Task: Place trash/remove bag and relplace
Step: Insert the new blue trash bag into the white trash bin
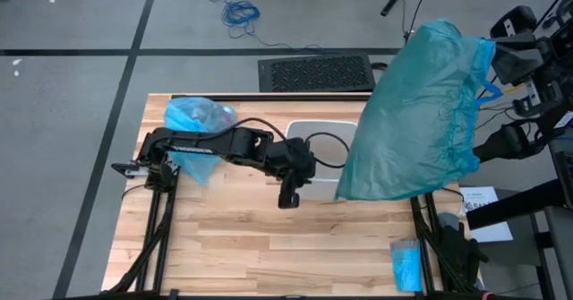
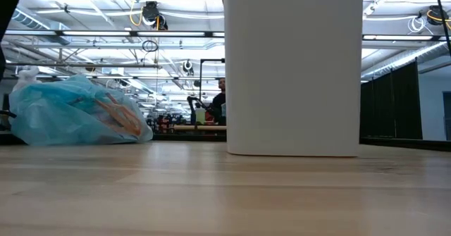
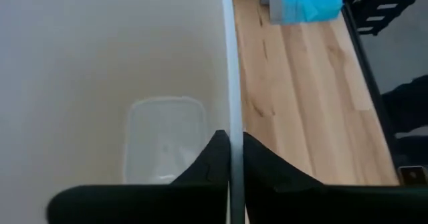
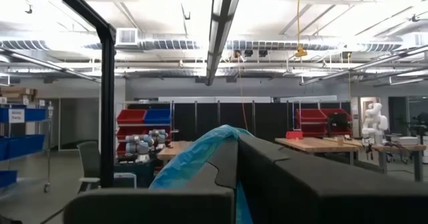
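Observation:
The white bin [image 2: 292,67] stands upright on the table's middle, and its inside [image 3: 100,63] holds nothing. My left gripper [image 1: 288,197] is shut on the bin's near rim. The light blue bag [image 1: 199,116], with brown scraps showing through it [image 2: 120,118], lies on the table's far left. My right gripper [image 1: 494,67], raised at the far right, is shut on a large teal-green plastic bag [image 1: 416,121] that hangs over the bin's right side. My left gripper [image 3: 231,137] straddles the bin's thin upper wall [image 3: 231,83], one finger [image 3: 214,158] inside the bin and one outside. It slants down onto the rim from the left. The bin stays upright on the table. My right gripper [image 4: 235,144] pinches the teal-green bag's gathered upper edge [image 4: 197,154] between its two fingers. The plastic spills out beside the fingers. The bag hangs slack below the gripper, lifted clear of the table.
A small bright-blue roll [image 1: 406,264] lies near the table's near right corner. A black mat [image 1: 315,72] lies on the floor beyond the far edge. Bare wood [image 1: 269,255] spreads across the table's near half.

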Robot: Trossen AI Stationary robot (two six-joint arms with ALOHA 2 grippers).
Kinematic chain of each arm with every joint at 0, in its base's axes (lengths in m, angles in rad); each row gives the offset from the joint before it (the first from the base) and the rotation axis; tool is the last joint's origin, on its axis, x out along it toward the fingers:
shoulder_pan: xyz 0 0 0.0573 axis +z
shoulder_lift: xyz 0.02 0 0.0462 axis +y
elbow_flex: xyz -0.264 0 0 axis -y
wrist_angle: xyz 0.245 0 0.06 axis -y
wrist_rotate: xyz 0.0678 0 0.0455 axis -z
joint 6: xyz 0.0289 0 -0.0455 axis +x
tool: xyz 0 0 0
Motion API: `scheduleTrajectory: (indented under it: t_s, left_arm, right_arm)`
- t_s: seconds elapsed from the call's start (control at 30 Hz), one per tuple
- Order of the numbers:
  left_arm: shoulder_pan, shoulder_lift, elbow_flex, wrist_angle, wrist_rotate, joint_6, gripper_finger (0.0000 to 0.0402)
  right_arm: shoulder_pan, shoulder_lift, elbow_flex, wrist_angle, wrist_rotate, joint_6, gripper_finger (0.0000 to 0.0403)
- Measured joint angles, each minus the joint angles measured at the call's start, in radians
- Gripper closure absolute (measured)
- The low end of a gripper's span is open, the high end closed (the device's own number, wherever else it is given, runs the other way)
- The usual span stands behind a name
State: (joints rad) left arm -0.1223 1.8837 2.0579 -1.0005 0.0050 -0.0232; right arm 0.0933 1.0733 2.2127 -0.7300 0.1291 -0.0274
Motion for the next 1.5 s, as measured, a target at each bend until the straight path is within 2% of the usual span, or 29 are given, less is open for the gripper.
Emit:
scheduleTrajectory:
  t_s: [0.23,0.5,0.93,1.1,1.27,1.37,1.5]
  left_arm:
    - [0.0,-0.009,0.029,0.007,0.013,-0.026,0.0318]
    - [0.0,-0.009,0.073,0.013,0.025,-0.026,0.0287]
    - [0.0,-0.01,0.292,-0.073,0.072,-0.044,0.0283]
    - [-0.011,-0.063,0.299,-0.054,0.076,-0.058,0.0283]
    - [-0.038,-0.125,0.299,-0.016,0.075,-0.077,0.0283]
    - [-0.058,-0.16,0.299,0.028,0.051,-0.076,0.0283]
    - [-0.092,-0.197,0.299,0.075,-0.046,-0.043,0.0284]
  right_arm:
    - [0.0,0.0,0.0,-0.006,0.001,-0.003,0.0403]
    - [0.0,0.0,0.0,0.01,0.001,-0.003,0.0403]
    - [0.0,0.002,0.0,0.08,-0.003,-0.011,0.0403]
    - [0.0,0.016,0.0,0.148,-0.009,-0.021,0.0403]
    - [0.0,0.042,0.0,0.249,-0.081,-0.047,0.0403]
    - [0.0,0.06,0.0,0.256,-0.084,-0.063,0.0403]
    - [0.0,0.089,0.0,0.254,-0.082,-0.067,0.0403]
